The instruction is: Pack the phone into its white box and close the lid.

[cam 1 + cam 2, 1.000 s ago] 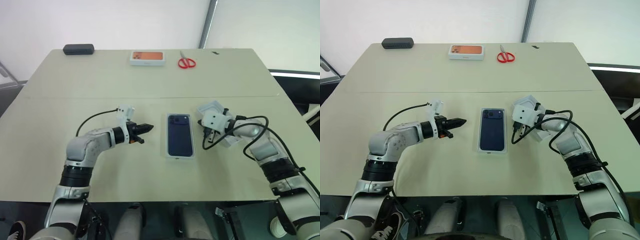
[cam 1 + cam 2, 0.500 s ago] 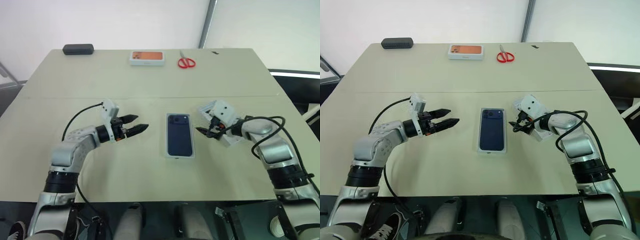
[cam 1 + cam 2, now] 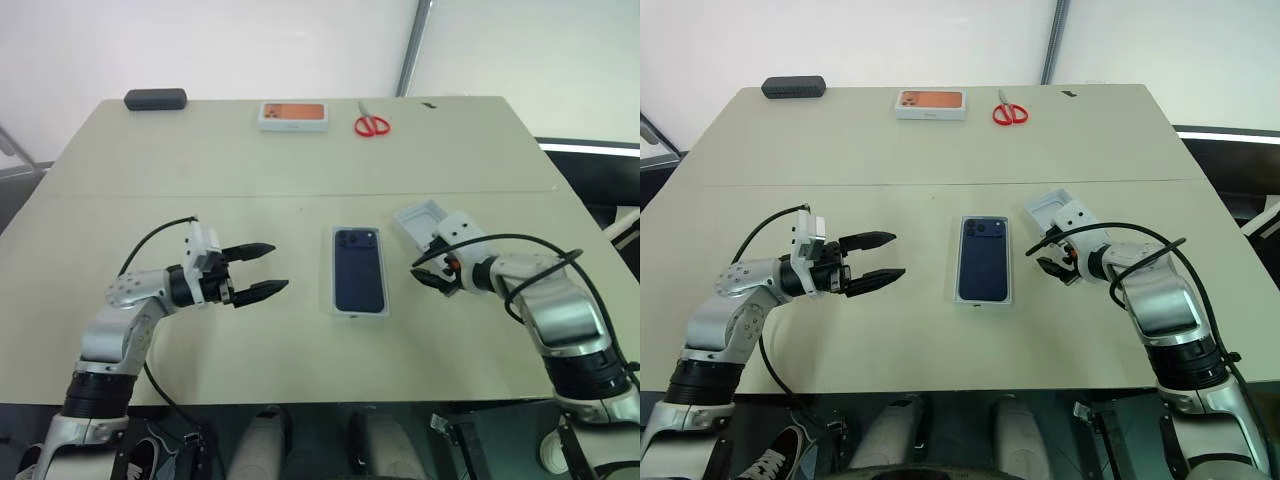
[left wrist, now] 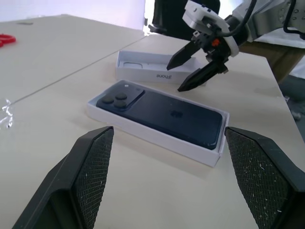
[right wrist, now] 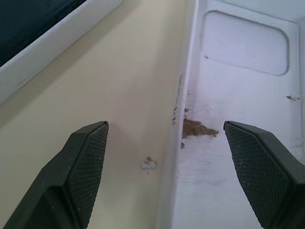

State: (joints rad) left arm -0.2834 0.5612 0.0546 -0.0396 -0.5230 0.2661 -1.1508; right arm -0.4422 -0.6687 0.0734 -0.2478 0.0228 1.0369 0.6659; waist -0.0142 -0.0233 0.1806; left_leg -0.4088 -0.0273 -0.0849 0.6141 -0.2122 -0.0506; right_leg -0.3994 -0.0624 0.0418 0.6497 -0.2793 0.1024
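Observation:
The dark blue phone (image 3: 359, 272) lies back up in the shallow white box (image 3: 359, 312) at the table's middle, its camera cluster at the far end. The lid (image 3: 415, 218) lies open side up just right of it, and shows in the left wrist view as a white shell (image 4: 143, 72). My left gripper (image 3: 280, 266) hangs open to the left of the box, pointing at it, with nothing in it. My right gripper (image 3: 418, 274) is open and empty over the lid's near-left edge (image 5: 238, 109), between lid and box.
Along the table's far edge lie red scissors (image 3: 373, 124), a small white box with an orange picture (image 3: 293, 115) and a black case (image 3: 156, 98). A seam (image 3: 150, 194) crosses the tabletop behind the arms.
Both grippers have gone from shut to open. Each hand has drawn away from the phone box, the left one leftward and the right one rightward, and both wrists have rolled.

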